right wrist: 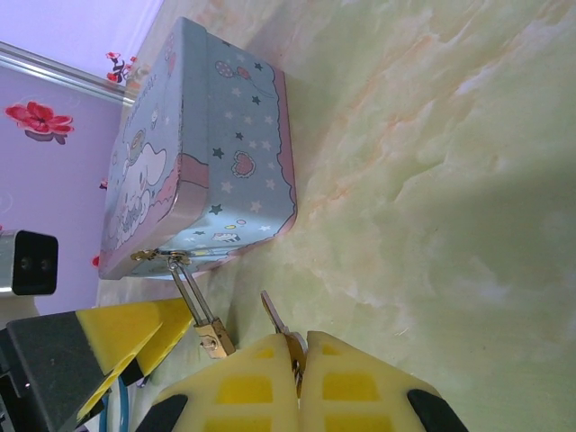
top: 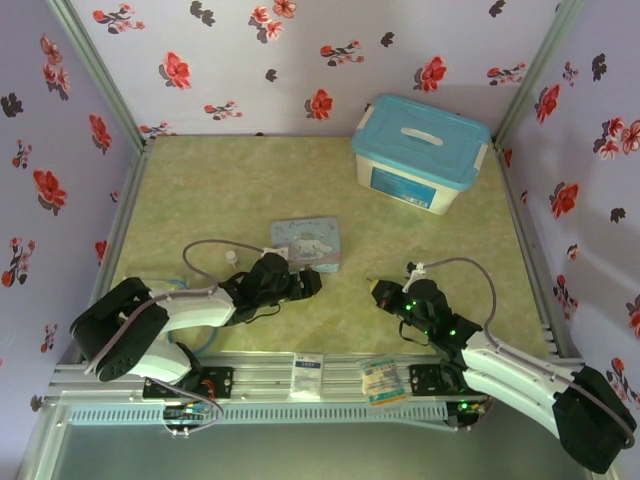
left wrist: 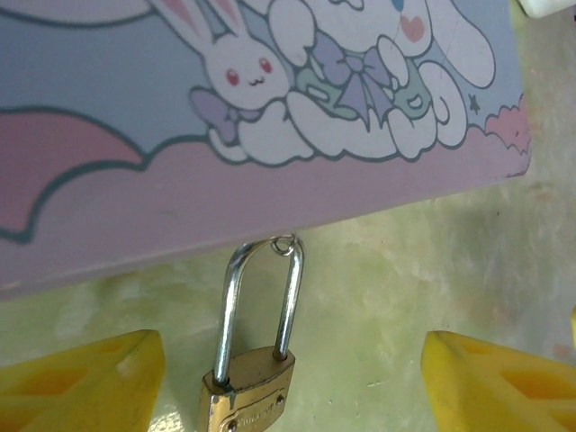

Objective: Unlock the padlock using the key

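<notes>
The padlock [left wrist: 250, 389] sits at the bottom centre of the left wrist view. It hangs above the green marbled table [left wrist: 432, 270], with both legs of its thin shackle running into the brass body. The top of the shackle is hooked through a small ring on the edge of the cartoon-printed tin [left wrist: 270, 135].

The left gripper [left wrist: 292, 382] has its yellow fingers [left wrist: 90, 382] spread wide, one at each lower corner of the frame. The padlock is between them and touches neither.

In the right wrist view the padlock [right wrist: 214, 338] hangs off the tin [right wrist: 207, 153] at lower left. The key [right wrist: 273, 312] is just to its right, apart from it. The right gripper [right wrist: 299, 351] pinches the key between its closed yellow fingers, with the blade pointing up.

In the top view the tin [top: 308, 243] lies mid-table and the left gripper [top: 305, 283] is just below it. The right gripper [top: 378, 290] is further right, and a blue-lidded box [top: 420, 150] stands at upper right.
</notes>
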You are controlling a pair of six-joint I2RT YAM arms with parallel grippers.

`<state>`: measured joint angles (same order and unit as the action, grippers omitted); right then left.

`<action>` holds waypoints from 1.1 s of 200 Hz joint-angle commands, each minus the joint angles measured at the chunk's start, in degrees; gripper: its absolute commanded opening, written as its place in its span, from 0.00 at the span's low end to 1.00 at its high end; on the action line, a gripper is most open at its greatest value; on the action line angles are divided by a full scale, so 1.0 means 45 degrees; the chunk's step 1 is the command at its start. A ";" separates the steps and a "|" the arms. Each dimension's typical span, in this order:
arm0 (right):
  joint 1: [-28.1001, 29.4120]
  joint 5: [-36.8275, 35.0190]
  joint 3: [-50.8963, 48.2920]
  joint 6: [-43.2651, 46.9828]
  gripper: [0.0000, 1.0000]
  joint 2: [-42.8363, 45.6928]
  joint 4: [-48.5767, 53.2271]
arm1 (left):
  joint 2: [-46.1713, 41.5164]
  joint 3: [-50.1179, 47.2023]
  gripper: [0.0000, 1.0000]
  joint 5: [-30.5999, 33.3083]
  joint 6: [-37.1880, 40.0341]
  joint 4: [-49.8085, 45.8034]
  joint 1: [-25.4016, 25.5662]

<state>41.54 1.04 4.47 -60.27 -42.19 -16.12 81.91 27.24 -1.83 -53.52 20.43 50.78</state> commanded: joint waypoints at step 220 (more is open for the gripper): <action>0.0085 -0.0373 -0.0471 -0.0059 0.00 -0.0179 -0.0586 | 0.1288 0.1475 0.33 0.2141 0.0348 -0.2854 0.1644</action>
<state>41.54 0.14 2.07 -60.27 -42.13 -16.45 87.81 35.57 6.52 -50.63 4.01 57.56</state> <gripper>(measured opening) 0.064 0.338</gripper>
